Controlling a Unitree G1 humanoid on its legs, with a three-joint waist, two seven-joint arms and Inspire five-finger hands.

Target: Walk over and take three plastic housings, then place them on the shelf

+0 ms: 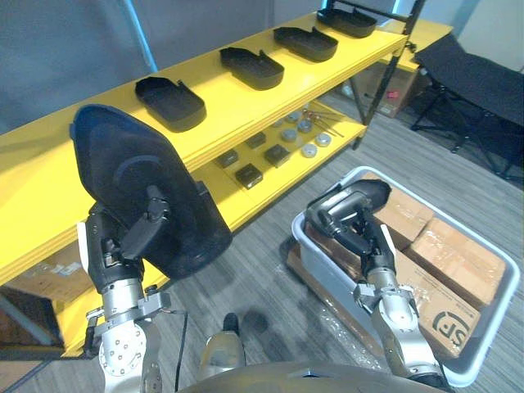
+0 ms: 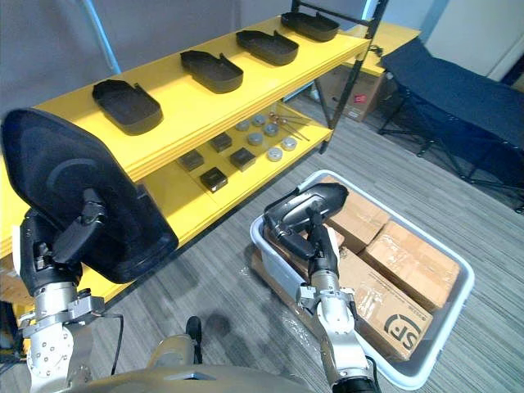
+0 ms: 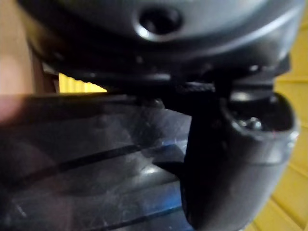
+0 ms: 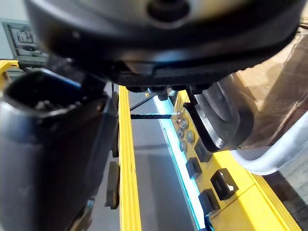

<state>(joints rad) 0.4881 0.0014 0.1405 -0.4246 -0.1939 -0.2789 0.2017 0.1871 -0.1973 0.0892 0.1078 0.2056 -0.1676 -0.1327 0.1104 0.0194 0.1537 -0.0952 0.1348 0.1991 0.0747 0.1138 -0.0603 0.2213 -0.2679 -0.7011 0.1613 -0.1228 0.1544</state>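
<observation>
My left hand (image 1: 123,246) is shut on a large black plastic housing (image 1: 139,180) and holds it upright, in front of the near end of the yellow shelf (image 1: 49,180). Close up, its thumb (image 3: 231,159) presses on the housing's glossy wall (image 3: 96,159). My right hand (image 1: 360,233) hovers over the white bin (image 1: 491,327), fingers spread open beside a smaller dark housing (image 1: 372,192). Several more black housings lie in a row on the shelf's top board, the nearest one (image 1: 170,102) just beyond the held housing.
The lower shelf board carries small dark blocks (image 1: 248,174) and round metal parts (image 1: 309,150). Cardboard boxes (image 1: 458,262) fill the bin on the grey floor. A black folding cot (image 1: 483,82) stands at the far right, past the shelf's dark end frame (image 1: 385,74).
</observation>
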